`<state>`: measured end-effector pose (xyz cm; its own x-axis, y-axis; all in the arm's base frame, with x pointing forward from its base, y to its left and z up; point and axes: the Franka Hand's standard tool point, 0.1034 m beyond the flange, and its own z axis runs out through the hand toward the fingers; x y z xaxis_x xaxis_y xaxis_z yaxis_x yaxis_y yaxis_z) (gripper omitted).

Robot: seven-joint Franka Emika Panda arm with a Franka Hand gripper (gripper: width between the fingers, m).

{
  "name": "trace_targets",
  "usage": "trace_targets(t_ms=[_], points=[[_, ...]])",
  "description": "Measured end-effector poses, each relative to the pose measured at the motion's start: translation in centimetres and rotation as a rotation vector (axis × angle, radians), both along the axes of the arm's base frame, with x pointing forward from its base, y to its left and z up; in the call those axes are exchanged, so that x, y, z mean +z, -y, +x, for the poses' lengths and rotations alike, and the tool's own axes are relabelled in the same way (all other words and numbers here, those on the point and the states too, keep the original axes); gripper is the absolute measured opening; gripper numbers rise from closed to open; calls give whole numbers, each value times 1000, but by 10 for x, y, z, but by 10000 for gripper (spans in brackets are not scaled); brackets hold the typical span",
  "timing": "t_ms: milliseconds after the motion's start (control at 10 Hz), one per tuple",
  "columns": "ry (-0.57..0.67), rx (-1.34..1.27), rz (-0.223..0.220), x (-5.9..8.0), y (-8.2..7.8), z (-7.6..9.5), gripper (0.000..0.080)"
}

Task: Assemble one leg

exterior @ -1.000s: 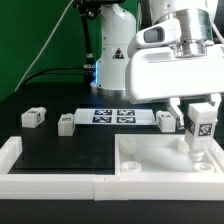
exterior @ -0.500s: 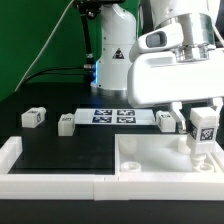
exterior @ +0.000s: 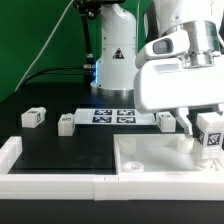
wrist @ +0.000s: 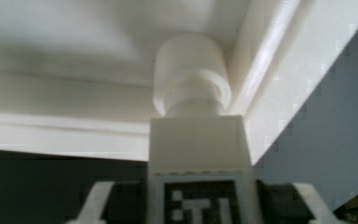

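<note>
My gripper (exterior: 210, 124) is shut on a leg (exterior: 211, 136), a small white block with a black-and-white tag, held upright. It hangs over the near right corner of the large white square part (exterior: 150, 160) at the exterior view's right. In the wrist view the leg (wrist: 197, 140) runs out from between my gripper (wrist: 197, 206), and its round end points at an inner corner of the square part (wrist: 274, 60). I cannot tell if the end touches the part. Three more legs (exterior: 33, 117), (exterior: 67, 124), (exterior: 166, 122) lie on the black table.
The marker board (exterior: 112, 117) lies flat behind the middle of the table. Long white border bars (exterior: 50, 181) run along the front edge and the exterior view's left. The robot's white base (exterior: 115, 60) stands at the back.
My gripper has moved toward the exterior view's right and slightly down with the leg in it. The other legs have not moved.
</note>
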<state>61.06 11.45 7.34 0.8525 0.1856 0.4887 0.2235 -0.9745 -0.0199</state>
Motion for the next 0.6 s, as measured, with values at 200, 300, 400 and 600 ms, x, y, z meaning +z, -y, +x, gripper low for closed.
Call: trace_targets(t_ms=[200,300,400,600], points=[[-10,0,-1,-7,0,-3,291],[-10,-1,-1,-11,1,-5,291],[9,-4,-1,-12,1,-4,291],[42,11,-12,-16,2,-3,291]])
